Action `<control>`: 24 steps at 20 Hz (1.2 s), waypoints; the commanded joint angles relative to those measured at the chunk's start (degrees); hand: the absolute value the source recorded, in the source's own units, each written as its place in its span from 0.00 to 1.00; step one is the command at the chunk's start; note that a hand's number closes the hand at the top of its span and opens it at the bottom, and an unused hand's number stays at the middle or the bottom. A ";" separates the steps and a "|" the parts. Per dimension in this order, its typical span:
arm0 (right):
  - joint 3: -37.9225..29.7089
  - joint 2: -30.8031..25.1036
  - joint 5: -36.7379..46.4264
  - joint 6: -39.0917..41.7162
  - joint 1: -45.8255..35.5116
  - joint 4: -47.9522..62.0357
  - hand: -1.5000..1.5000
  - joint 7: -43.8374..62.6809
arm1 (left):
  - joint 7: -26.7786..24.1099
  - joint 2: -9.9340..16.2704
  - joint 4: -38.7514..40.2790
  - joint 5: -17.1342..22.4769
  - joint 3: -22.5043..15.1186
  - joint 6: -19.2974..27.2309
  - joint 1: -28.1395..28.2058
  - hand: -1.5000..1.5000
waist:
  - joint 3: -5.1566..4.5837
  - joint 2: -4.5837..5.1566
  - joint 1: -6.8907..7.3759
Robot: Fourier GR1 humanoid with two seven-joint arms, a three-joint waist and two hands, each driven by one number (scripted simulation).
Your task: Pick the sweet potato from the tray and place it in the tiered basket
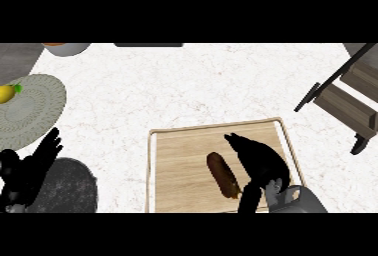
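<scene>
Nearest us, our right hand [258, 162] hovers with relaxed, spread fingers just beside the sweet potato [223, 174] on the wooden tray [173, 150]. A misaligned grasp could roll it. Far right stands the tiered basket [354, 95].

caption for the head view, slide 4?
Right hand reaches beside the sweet potato on the tray; left hand rests open at the left edge.
</scene>
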 commanded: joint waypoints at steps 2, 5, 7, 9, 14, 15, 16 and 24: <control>0.46 4.96 3.55 -0.36 -0.87 2.22 0.00 1.30 | 1.25 0.37 -4.28 -0.10 2.53 -2.70 2.45 0.50 | 0.01 -0.03 0.20; -0.79 4.14 5.45 -1.57 -0.59 5.67 0.00 -4.03 | 4.36 -4.18 -4.69 -3.61 0.00 1.02 0.20 0.50 | 0.01 0.00 0.05; -1.95 5.69 6.14 -0.58 -1.66 7.18 0.00 -3.98 | 0.14 -3.73 -0.38 -3.56 1.83 -2.68 -0.15 0.50 | 0.00 0.01 0.04; 1.19 8.29 9.13 -3.33 -0.42 8.48 0.00 -1.98 | -0.02 -3.69 0.57 -4.68 2.47 -1.75 0.36 0.50 | 0.00 0.01 0.04; 0.30 7.43 11.76 -6.93 1.57 14.23 0.00 -9.27 | 2.24 -2.07 0.62 -3.34 5.88 -4.96 -2.00 0.50 | 0.01 0.01 0.03; -1.87 6.72 10.80 -3.63 1.80 10.14 0.00 -8.20 | 2.54 -3.39 -0.94 -4.60 5.49 -4.66 -1.94 0.50 | 0.00 -0.01 -0.03; -0.98 7.09 11.19 -4.74 2.40 12.14 0.00 -9.87 | 1.68 -5.03 -1.62 -4.95 4.52 -4.24 0.12 0.50 | 0.01 -0.01 0.03; 4.59 8.02 12.82 -7.99 0.84 18.31 1.00 -15.50 | 3.46 -2.14 -2.41 -3.69 7.35 -6.68 -1.03 0.50 | 0.04 0.01 0.37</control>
